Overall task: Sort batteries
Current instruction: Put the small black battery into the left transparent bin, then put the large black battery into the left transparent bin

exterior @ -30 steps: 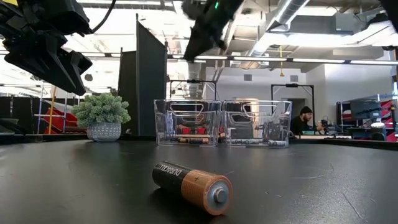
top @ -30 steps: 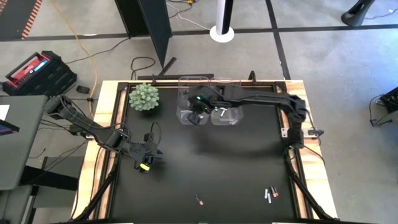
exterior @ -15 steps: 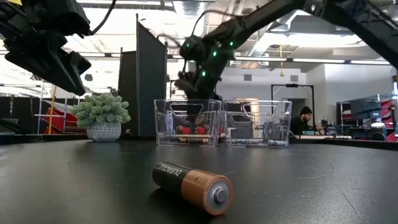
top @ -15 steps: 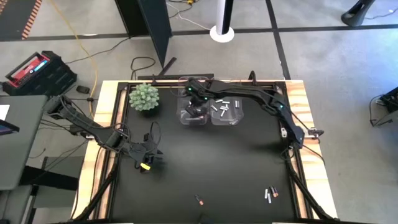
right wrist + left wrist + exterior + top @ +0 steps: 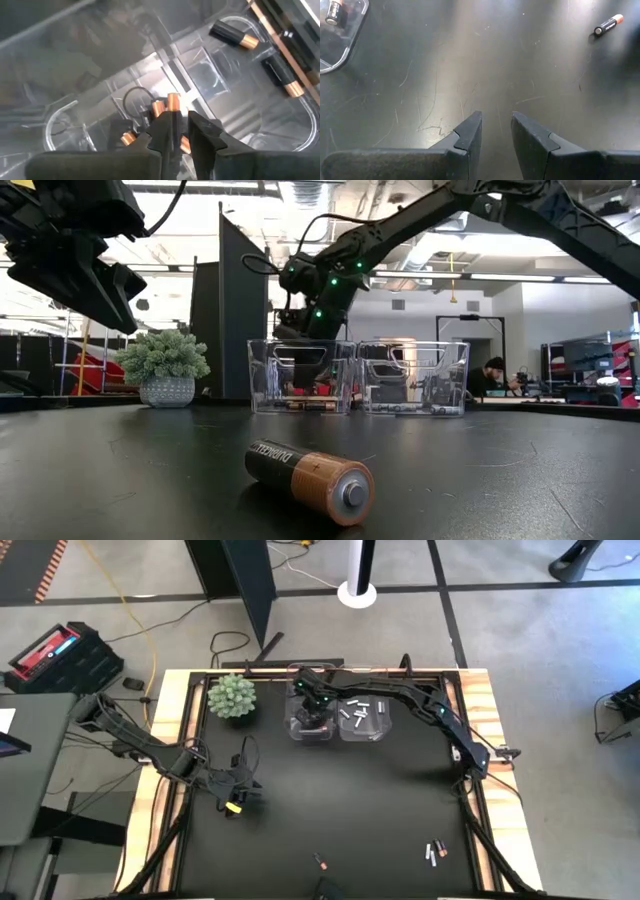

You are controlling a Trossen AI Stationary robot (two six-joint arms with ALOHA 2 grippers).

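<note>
Two clear bins stand side by side at the table's far edge: the left bin [image 5: 305, 730] holds dark, copper-ended batteries [image 5: 235, 36], the right bin [image 5: 365, 722] white ones. My right gripper [image 5: 312, 712] [image 5: 183, 120] reaches down into the left bin, its fingers a narrow gap apart with a copper-ended battery between them. Copper-ended batteries [image 5: 158, 108] lie on the bin floor just past its tips. My left gripper [image 5: 234, 805] [image 5: 496, 117] hovers open over bare table at the left. Loose batteries lie near the front edge [image 5: 321, 862] [image 5: 435, 852] [image 5: 310, 478]. My right gripper comes slanting down from above into the left bin. A copper battery end [image 5: 173, 101] shows right at the tip of one finger [image 5: 167, 127]. Whether the finger touches it, I cannot tell.
A small potted plant [image 5: 232, 696] stands left of the bins. A lone battery [image 5: 609, 24] lies on the mat ahead of my left gripper. The black mat between the bins and the front edge is open room, framed by wooden rails.
My right gripper has sunk from above the bins until its fingers stand inside the left bin, tipping more steeply downward.
</note>
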